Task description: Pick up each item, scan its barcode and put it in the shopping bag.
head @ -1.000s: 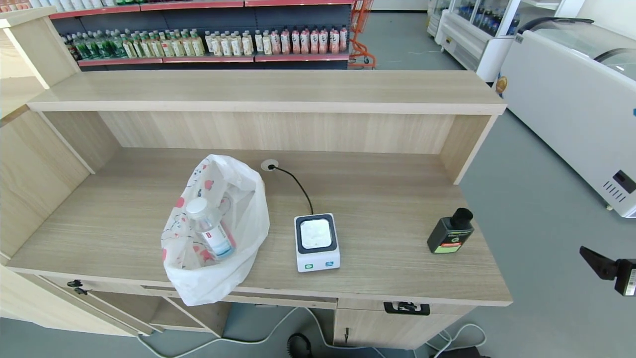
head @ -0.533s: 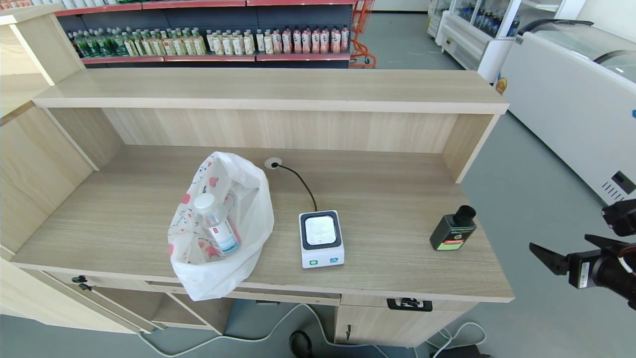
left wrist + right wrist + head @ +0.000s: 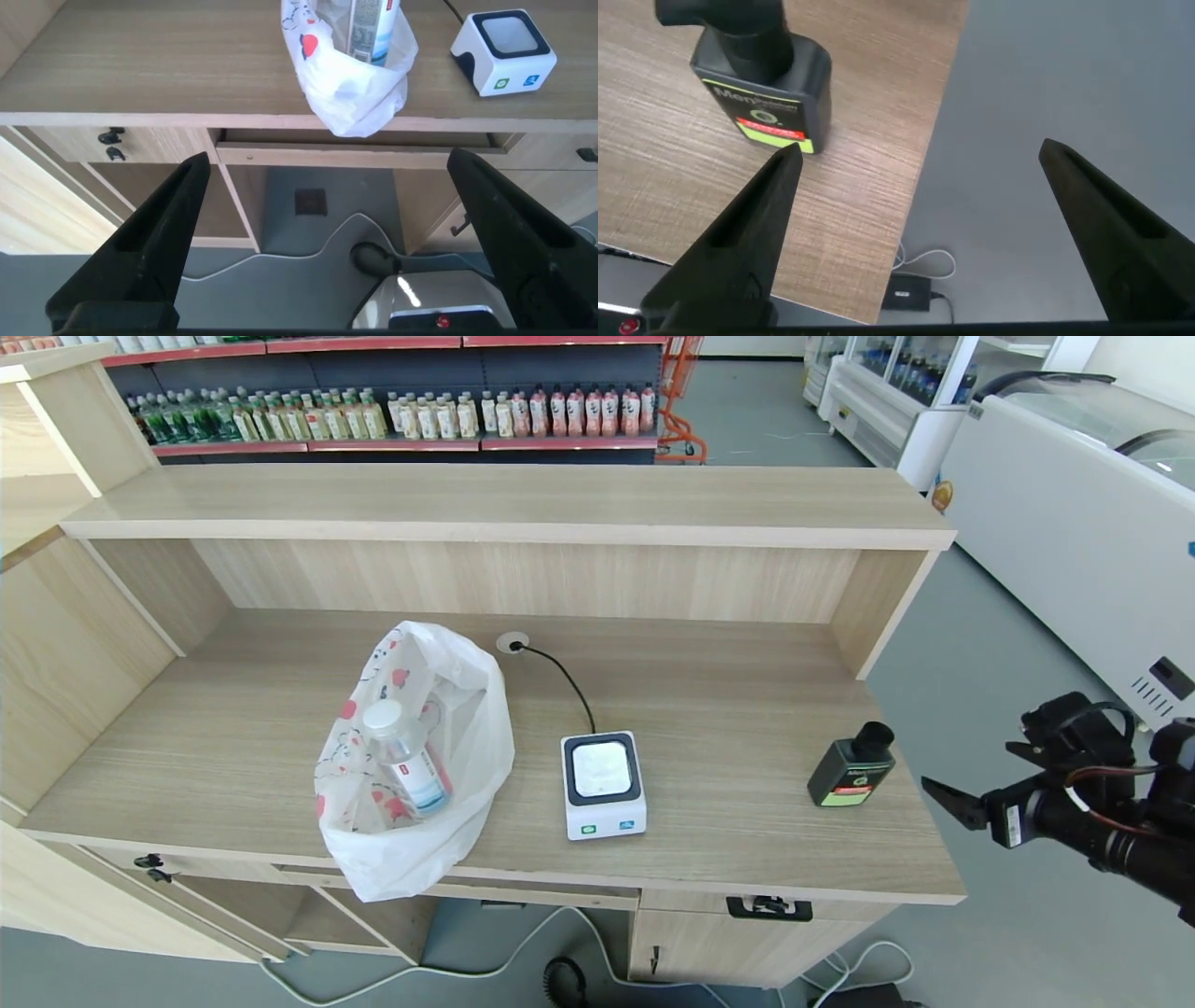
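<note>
A dark bottle with a black cap (image 3: 850, 768) stands upright near the counter's right end, and the right wrist view has it close by (image 3: 761, 89). My right gripper (image 3: 966, 765) hangs open and empty off the counter's right edge, level with that bottle (image 3: 917, 149). The white shopping bag (image 3: 411, 775) stands open at the front left, holding a clear bottle (image 3: 406, 761). A white barcode scanner (image 3: 602, 786) sits between bag and dark bottle. My left gripper (image 3: 329, 161) is open and empty below the counter's front edge, under the bag (image 3: 350, 70).
The scanner's black cable (image 3: 560, 681) runs to a grommet at the back. A raised shelf (image 3: 504, 504) and side panels wall the counter (image 3: 728, 709) behind and at both sides. Chest freezers (image 3: 1074, 504) stand to the right, and drawers sit under the counter.
My right gripper has come down and moved left, closer to the counter's right end and the dark bottle. The head camera shifted slightly at first. Bag, scanner and bottle have stayed put.
</note>
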Available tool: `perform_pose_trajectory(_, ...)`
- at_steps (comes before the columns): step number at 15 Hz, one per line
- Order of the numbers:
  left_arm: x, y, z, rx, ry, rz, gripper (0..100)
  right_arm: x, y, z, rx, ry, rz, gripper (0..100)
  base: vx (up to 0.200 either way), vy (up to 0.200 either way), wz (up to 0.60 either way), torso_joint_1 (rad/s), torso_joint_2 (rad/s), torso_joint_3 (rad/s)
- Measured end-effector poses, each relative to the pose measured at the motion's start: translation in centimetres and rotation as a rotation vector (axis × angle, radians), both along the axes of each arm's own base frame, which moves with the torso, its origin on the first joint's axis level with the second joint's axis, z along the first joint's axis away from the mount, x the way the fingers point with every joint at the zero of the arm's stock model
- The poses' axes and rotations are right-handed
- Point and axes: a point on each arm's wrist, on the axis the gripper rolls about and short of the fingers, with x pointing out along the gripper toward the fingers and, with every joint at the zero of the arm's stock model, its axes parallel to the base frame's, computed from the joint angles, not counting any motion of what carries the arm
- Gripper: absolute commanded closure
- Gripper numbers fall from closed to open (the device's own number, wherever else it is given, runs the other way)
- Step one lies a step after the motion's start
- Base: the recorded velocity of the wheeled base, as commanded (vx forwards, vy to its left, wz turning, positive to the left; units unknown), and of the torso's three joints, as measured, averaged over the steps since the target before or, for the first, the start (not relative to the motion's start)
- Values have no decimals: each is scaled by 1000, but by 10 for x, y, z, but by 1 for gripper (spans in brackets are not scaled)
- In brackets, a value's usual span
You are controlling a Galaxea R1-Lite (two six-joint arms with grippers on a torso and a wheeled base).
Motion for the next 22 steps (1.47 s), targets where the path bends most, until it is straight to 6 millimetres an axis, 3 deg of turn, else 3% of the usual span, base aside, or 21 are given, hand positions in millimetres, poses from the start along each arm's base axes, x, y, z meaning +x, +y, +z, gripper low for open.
perform_pose_trajectory(9,0,0,0,0,0,0,0,42,3,-25,-133,-4,271,0,0,0,0,0,0,0)
perform_pose_trajectory(14,0,0,0,0,0,0,0,57,7,-35,-110,-13,395,0,0,0,0,0,0,0)
perform_pose_trajectory(22,0,0,0,0,0,0,0,81,20,-42,-113,-42,459,0,0,0,0,0,0,0)
